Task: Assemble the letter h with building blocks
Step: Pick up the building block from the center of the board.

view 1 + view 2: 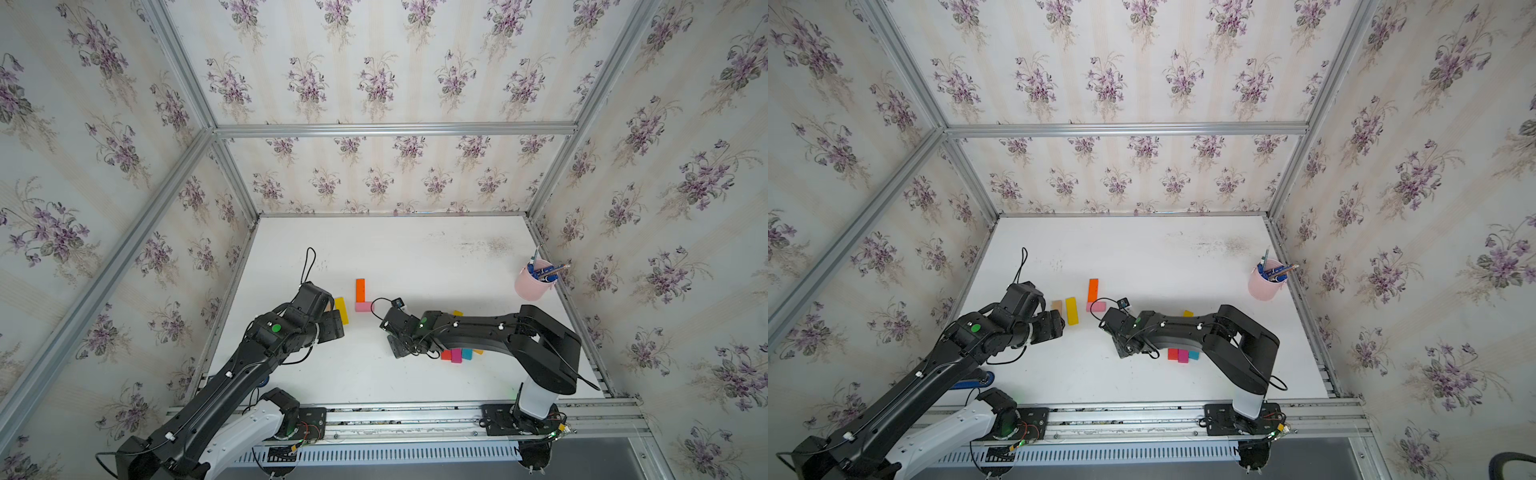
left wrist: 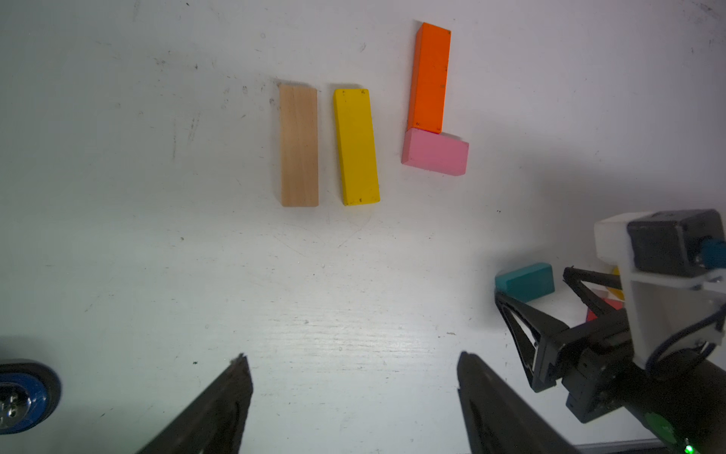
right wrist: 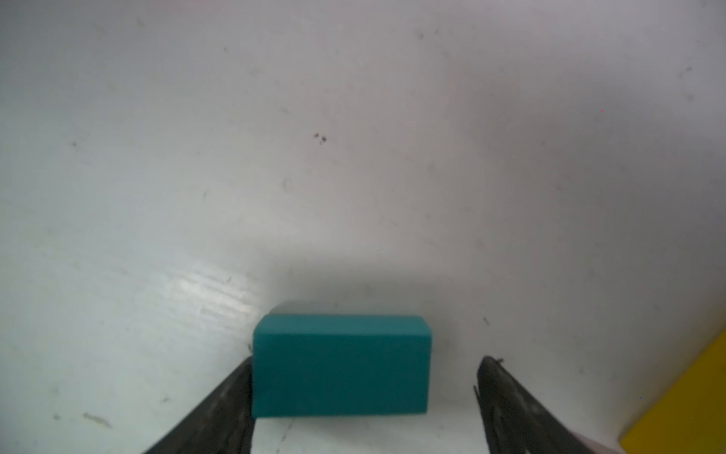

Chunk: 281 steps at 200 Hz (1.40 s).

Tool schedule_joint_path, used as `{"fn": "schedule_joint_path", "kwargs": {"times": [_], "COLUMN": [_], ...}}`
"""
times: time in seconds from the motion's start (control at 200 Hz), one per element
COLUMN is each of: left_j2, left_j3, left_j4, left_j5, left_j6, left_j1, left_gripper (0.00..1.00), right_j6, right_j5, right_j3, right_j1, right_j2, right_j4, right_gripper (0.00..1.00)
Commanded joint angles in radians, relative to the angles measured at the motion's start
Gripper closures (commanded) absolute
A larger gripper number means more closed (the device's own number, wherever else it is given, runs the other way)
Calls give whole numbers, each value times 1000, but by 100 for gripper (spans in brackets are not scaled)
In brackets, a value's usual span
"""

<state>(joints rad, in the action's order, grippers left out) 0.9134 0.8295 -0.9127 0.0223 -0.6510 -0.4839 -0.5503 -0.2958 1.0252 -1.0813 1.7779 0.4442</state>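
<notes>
An orange block point(image 2: 429, 76) stands end-on against a pink block point(image 2: 435, 152), making an L on the white table point(image 1: 415, 257); both show in both top views, orange block point(image 1: 360, 289), pink block point(image 1: 363, 307). Left of them, tan point(image 2: 299, 145) and yellow point(image 2: 356, 146) blocks lie side by side. My left gripper point(image 2: 352, 355) hangs open and empty on their near side. My right gripper point(image 3: 367, 359) is open around a teal block point(image 3: 341, 363) lying on the table. One finger point(image 3: 231, 393) touches it; the other stands apart.
Red point(image 1: 446, 354), magenta point(image 1: 456, 355) and light blue point(image 1: 466, 353) blocks lie under my right arm point(image 1: 478, 328). An amber block point(image 3: 679, 401) is near the right gripper. A pink cup of pens point(image 1: 532, 284) stands at the back right. Aluminium rails and papered walls enclose the table.
</notes>
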Motion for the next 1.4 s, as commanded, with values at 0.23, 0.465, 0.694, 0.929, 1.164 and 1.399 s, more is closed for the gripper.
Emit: {"fn": "schedule_joint_path", "kwargs": {"times": [0.23, 0.465, 0.694, 0.929, 1.164, 1.399], "left_j2": [16, 22, 34, 28, 28, 36], "left_j3": [-4, -35, -33, -57, -58, -66], "left_j4": [16, 43, 37, 60, 56, 67], "left_j5": [-15, -21, -33, -49, -58, -70], "left_j6": [15, 11, 23, 11, 17, 15], "left_j1": [8, 10, 11, 12, 11, 12], "left_gripper": [16, 16, 16, 16, 16, 16], "right_j6": [-46, -252, -292, -305, -66, 143], "right_j5": [138, 209, 211, 164, 122, 143], "right_j3": [10, -39, 8, 44, 46, 35], "right_j1": [83, 60, 17, -14, -12, 26], "right_j2": [13, -7, -3, -5, -32, -19], "right_j4": [-63, -78, -71, 9, 35, 13], "right_gripper": [15, 16, 16, 16, 15, 7]}}
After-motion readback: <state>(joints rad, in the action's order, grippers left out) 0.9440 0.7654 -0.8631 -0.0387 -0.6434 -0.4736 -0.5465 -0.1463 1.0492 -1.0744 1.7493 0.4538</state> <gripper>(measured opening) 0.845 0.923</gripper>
